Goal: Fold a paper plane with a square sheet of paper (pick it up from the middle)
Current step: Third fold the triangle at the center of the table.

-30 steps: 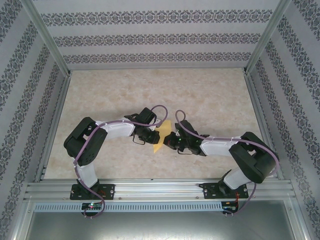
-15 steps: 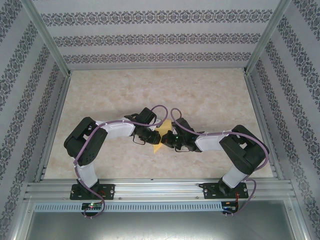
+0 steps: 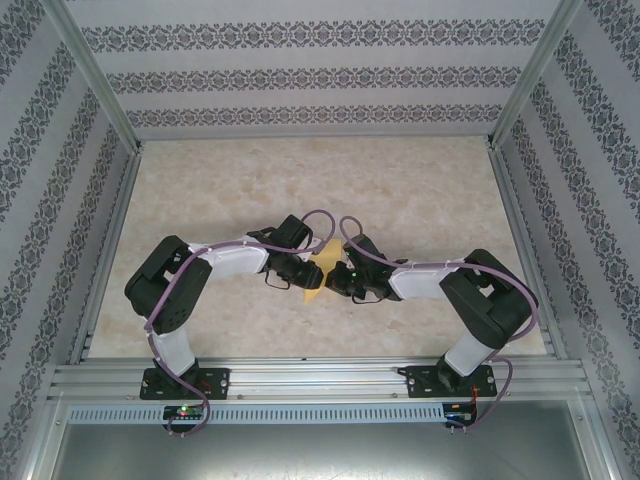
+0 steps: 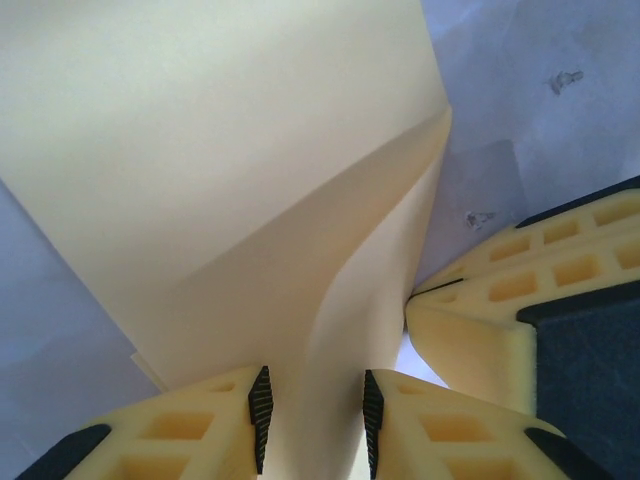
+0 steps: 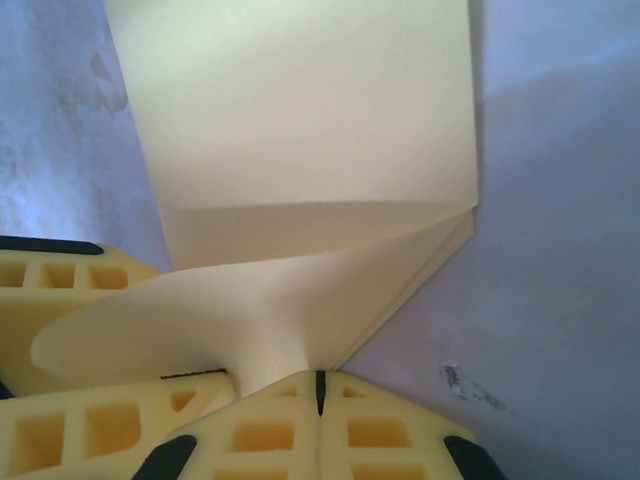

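Top view: both arms bend inward over the table (image 3: 300, 180), with the left gripper (image 3: 303, 271) and right gripper (image 3: 330, 277) flanking the yellow sheet (image 3: 314, 290). Left wrist: jaws apart, the sheet's raised flap running between them. Right wrist: jaws together, pinching that flap.

On my screens the square sheet of paper (image 4: 200, 150) is a plain pale yellow with no print, a shade deeper in its shadowed folds. The fingers (image 4: 450, 440) of the left gripper (image 4: 316, 430) and of the right gripper (image 5: 318, 390) are a similar creamy yellow with black pads and trim. The table (image 3: 300, 180) is beige with a marbled pattern, the walls (image 3: 300, 75) are white with bands of dark grey floral ornament, the frame (image 3: 300, 375) is silver, and the left arm (image 3: 235, 262) and right arm (image 3: 425, 285) are black and white, each with a purple cable (image 3: 318, 215).
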{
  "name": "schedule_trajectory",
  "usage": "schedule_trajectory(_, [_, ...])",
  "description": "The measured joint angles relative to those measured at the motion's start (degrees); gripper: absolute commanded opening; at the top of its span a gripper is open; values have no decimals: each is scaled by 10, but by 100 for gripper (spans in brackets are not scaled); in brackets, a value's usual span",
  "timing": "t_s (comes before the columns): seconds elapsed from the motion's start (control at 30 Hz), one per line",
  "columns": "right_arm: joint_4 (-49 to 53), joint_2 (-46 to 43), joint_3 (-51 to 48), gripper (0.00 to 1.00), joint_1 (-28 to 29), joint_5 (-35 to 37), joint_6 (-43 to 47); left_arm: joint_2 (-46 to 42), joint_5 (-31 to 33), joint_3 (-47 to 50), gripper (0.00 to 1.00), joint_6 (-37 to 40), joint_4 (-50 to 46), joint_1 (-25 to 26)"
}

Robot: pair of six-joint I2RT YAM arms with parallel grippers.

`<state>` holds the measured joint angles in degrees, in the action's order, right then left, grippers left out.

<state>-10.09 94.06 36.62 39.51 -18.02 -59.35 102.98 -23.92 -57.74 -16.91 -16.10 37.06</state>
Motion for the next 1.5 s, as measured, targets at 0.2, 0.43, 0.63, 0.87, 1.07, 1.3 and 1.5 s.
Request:
schedule_trajectory(0.2, [20, -29, 0, 0, 0, 4, 5, -1, 4, 1, 33, 0, 0, 0])
schedule_trajectory(0.43, [-13, -60, 2, 0, -23, -3, 9, -1, 5, 1, 32, 0, 0, 0])
schedule_trajectory(0.63, [-27, 3, 10, 0, -33, -4, 11, -1, 6, 1, 32, 0, 0, 0])
schedule_trajectory(0.87, [-38, 21, 8, 0, -34, -7, 11, -1, 6, 1, 32, 0, -1, 0])
schedule_trajectory(1.07, [-20, -8, 21, 0, -47, -11, 24, -1, 6, 1, 33, 0, -1, 0])
schedule_trajectory(1.3, [-36, 31, 28, 0, -63, -15, 24, -1, 6, 1, 34, 0, -1, 0])
schedule_trajectory(1.5, [-52, 48, 30, 0, -68, -24, 23, -1, 11, 1, 34, 0, -1, 0])
